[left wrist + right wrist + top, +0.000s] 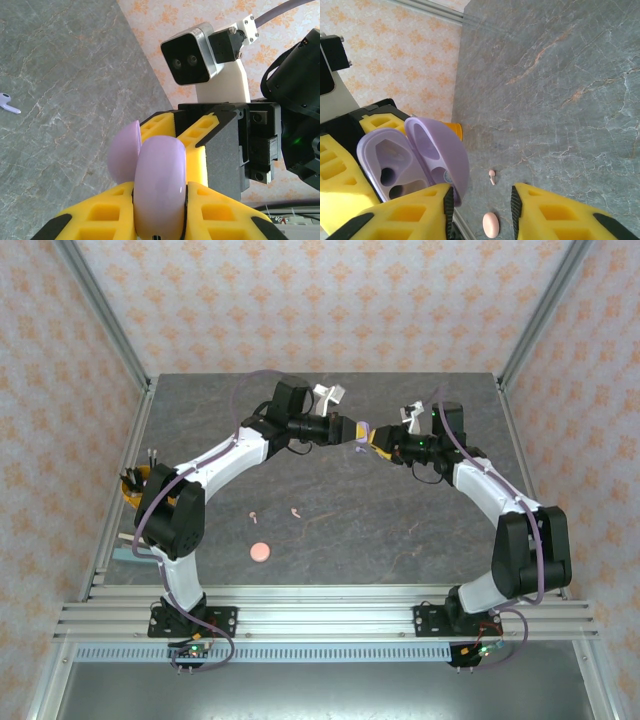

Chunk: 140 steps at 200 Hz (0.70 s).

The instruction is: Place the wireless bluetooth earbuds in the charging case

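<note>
L pincer (160,192) gripped purple case (412,150), lid open, upper centre of top view. R pincer (482,192) open, empty, beside lid. Pink earbuds (295,511) lay on desk (400,530), lower left. Best approach: hold case steady w/ sockets exposed, pick one bud by stem.

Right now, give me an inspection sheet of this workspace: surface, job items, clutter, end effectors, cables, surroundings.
Surface: grey marbled table.
Job's things: purple charging case open, wells look empty; pink earbud, second pink earbud and purple earbud loose on the table; pink case closed.
Clutter: orange holder with dark tools, left edge.
End effectors: left end effector shut on the purple charging case; right end effector open beside its lid.
Cables: purple cables along both arms.
Surroundings: patterned walls, metal frame.
</note>
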### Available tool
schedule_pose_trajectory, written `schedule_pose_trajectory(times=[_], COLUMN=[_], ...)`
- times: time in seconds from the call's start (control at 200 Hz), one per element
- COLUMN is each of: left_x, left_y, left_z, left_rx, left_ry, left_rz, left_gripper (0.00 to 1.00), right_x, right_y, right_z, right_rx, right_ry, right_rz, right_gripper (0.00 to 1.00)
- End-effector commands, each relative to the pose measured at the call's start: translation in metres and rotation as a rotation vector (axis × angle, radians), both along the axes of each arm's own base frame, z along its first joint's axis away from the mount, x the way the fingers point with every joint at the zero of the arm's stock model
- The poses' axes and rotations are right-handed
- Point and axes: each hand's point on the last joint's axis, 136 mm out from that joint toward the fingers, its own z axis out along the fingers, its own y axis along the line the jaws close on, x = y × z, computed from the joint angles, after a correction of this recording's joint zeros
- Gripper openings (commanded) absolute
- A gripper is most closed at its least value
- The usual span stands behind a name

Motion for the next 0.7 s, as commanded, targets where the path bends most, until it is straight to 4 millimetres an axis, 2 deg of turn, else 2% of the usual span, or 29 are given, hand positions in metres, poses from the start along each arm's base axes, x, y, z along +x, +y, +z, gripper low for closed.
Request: schedule_pose_trajectory(times=[0.0,0.39,0.505,0.696], left_x=[-0.005,-0.011,-0.011,-0.012], left_y=[-0.005,-0.008,-0.010,-0.012], left_z=[0.011,0.003,0.005,0.012], left_rx=[-0.017,-0.001,-0.007,-0.019], left_ry=[-0.026,-0.034,-0.037,-0.048], left_rz=[-0.046,-0.066,-0.072,-0.082], left_gripper=[0.03,0.03,0.03,0.03], right_x=[0.009,0.022,0.021,0.019], right_y=[0.003,0.006,0.007,0.006], right_z=[0.003,0.014,0.012,0.005], right_rx=[-0.015,-0.003,-0.002,-0.013], right_ry=[-0.043,-0.059,-0.054,-0.043], right_rz=[-0.003,-0.002,0.006,0.009], right_gripper=[0.36,0.35,0.32,0.20])
